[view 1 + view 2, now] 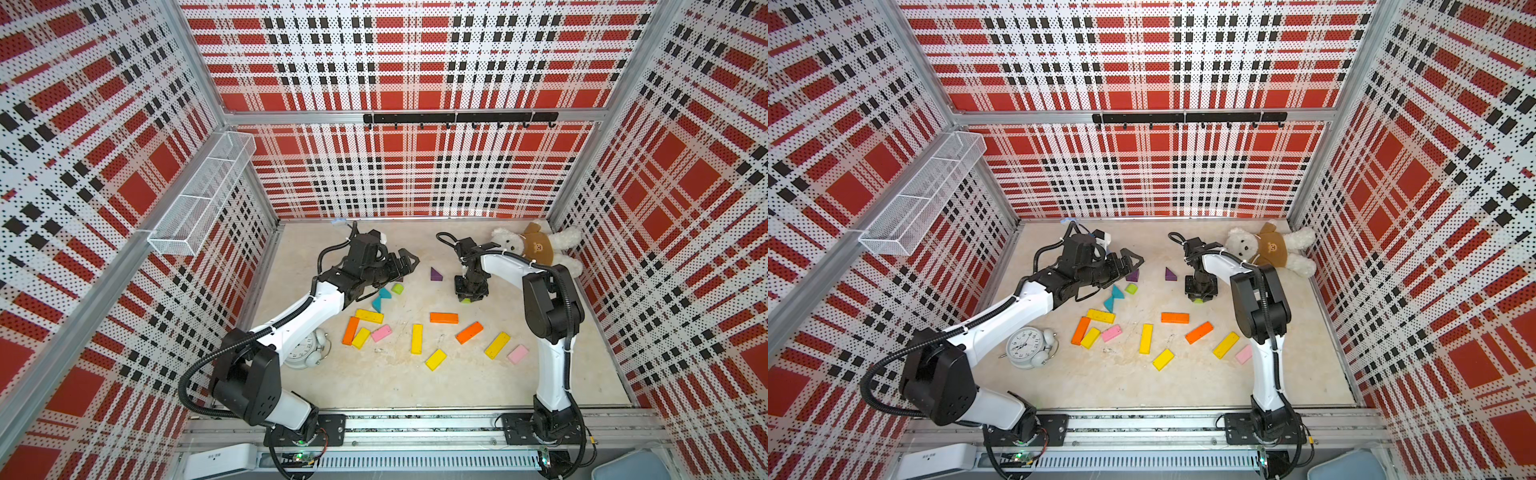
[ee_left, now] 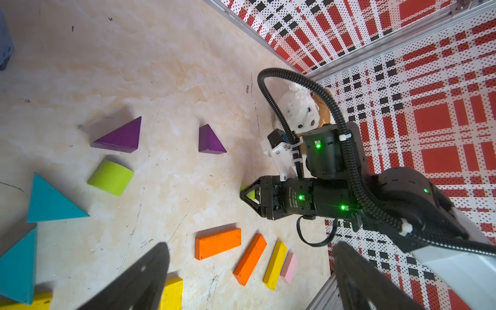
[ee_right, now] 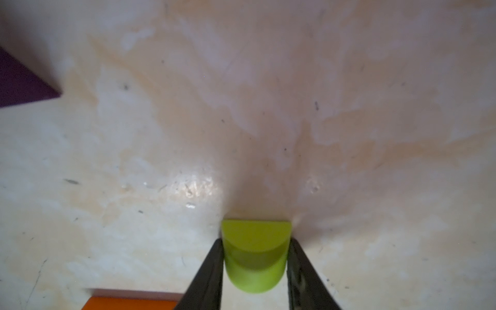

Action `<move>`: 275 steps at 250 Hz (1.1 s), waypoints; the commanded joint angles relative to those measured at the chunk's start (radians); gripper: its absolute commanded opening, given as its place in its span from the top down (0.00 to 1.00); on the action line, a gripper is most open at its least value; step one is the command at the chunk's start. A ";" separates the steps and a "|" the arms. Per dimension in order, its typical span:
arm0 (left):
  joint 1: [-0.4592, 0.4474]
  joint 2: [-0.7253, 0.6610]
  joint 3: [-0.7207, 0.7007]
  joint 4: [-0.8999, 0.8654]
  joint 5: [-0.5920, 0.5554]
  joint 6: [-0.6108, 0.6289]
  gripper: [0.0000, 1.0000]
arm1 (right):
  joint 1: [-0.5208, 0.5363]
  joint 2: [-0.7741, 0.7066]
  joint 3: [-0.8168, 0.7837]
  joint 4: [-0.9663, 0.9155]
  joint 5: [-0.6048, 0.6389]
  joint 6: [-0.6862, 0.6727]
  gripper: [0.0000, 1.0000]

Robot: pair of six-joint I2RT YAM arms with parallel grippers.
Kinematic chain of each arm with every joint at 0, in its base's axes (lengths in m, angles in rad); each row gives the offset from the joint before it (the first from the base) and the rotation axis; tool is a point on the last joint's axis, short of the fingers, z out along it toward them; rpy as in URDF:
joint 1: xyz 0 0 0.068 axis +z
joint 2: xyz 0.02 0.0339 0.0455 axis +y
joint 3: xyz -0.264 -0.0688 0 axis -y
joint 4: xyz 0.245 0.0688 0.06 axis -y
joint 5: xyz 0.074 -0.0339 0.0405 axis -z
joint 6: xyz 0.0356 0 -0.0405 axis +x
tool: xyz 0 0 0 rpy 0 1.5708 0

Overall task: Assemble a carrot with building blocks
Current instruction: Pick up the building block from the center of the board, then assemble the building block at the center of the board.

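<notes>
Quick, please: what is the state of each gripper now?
Left gripper: open, holding nothing.
Right gripper: closed on a green block.

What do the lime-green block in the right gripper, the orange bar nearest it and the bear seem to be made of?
The lime-green block in the right gripper: probably painted wood, perhaps plastic; smooth, matte, even colour, no grain visible. The orange bar: likely painted wood; matte coat with dark scuffs. The bear: plush fabric, fuzzy white pile, plus a brown cloth shirt.
</notes>
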State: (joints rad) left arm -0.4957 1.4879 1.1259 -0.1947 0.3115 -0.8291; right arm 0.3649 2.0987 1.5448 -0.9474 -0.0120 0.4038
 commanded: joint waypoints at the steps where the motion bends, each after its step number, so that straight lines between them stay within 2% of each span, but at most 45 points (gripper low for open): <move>1: 0.008 0.001 -0.004 0.013 0.001 0.005 0.03 | 0.002 -0.029 0.020 0.023 0.012 0.000 0.64; 109: 0.021 0.005 -0.003 0.014 0.001 0.004 0.03 | 0.003 -0.004 0.124 -0.013 0.019 -0.031 0.65; 202: 0.043 0.006 -0.006 0.015 0.004 0.002 0.03 | 0.002 0.173 0.402 -0.065 0.004 -0.066 0.65; 275: 0.049 0.011 -0.005 0.017 0.006 0.000 0.03 | 0.003 0.252 0.477 -0.080 -0.031 -0.082 0.64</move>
State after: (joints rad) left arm -0.4541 1.4879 1.1259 -0.1944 0.3111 -0.8295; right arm 0.3649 2.3322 1.9839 -1.0092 -0.0196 0.3412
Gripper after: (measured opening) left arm 0.967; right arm 0.357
